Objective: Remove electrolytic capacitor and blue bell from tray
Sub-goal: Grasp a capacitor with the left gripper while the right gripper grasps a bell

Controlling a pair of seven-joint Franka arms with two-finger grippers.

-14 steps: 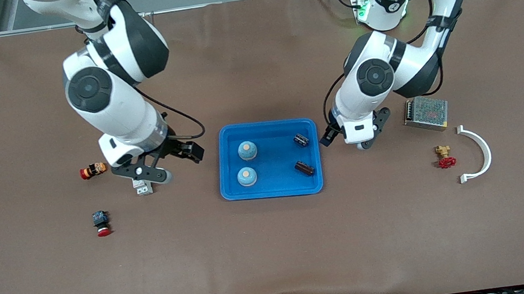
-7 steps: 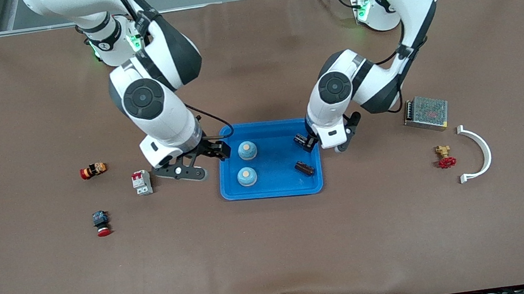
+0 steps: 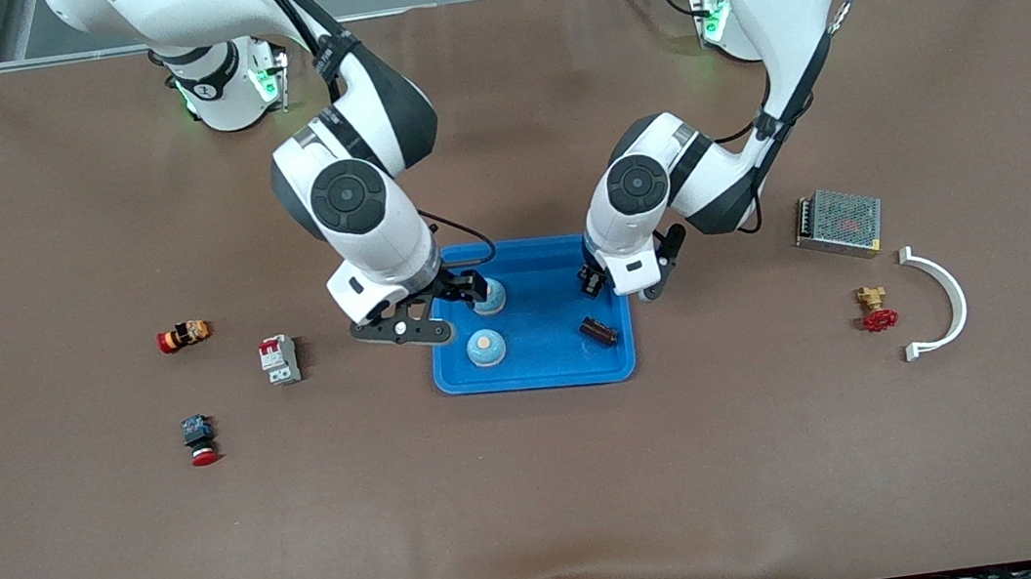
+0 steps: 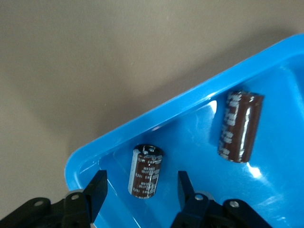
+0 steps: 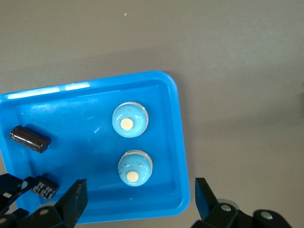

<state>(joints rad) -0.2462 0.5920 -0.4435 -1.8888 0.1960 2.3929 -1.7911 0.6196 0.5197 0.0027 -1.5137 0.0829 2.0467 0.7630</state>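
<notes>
Capacitor [image 4: 146, 171] sits betw. open left pincer [image 4: 142, 187] fingers, in tray [image 4: 190, 97].

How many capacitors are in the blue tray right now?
2. One dark brown cylindrical capacitor lies under the open left hand; the other lies nearer the front camera. Both are in the blue plastic tray.

Left arm [image 3: 772, 12]: comes from its base down to a bent elbow, wrist pointing downward.
Left gripper [image 4: 142, 190]: fingers spread apart, one on either side of the space beneath it, closed on nothing.
Right arm [image 3: 343, 163]: comes from its base, forearm sloping down, wrist tilted.
Right gripper [image 5: 137, 199]: fingers spread wide, holding nothing.
Left gripper and right gripper: near each other, well apart from touching.
</notes>
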